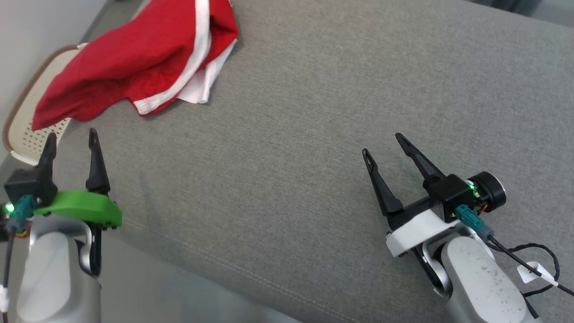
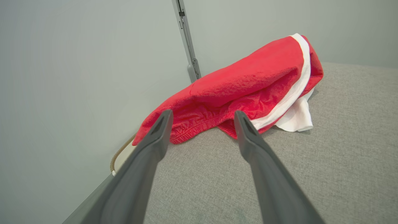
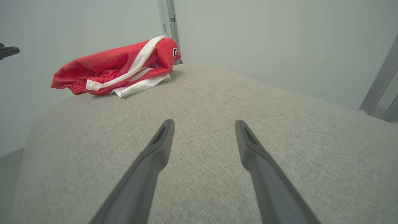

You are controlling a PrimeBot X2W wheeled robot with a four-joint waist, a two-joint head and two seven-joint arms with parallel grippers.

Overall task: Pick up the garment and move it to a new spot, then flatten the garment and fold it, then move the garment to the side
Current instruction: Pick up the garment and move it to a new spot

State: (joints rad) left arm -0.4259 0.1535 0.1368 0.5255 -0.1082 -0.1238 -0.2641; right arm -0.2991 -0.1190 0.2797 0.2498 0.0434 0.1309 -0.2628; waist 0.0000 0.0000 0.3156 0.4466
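Loosely bunched, the red garment (image 1: 134, 63) lies on woven grey upholstery (image 1: 314, 112); left gripper (image 1: 72, 133) and right gripper (image 1: 382, 143) jaws spread, empty.

The left gripper (image 1: 72, 133) and right gripper (image 1: 381, 143) each had two long, tapered black fingers. The left sat on a green bracket (image 1: 85, 208), the right on a white bracket (image 1: 415, 233). Both forearms were pale grey. A teal connector (image 1: 466, 214) fed a black cable (image 1: 504, 249) bearing a white tag (image 1: 529, 271).

Soft red cloth garment (image 1: 134, 58) with white trim on matt, coarse-woven grey upholstery (image 1: 336, 112).
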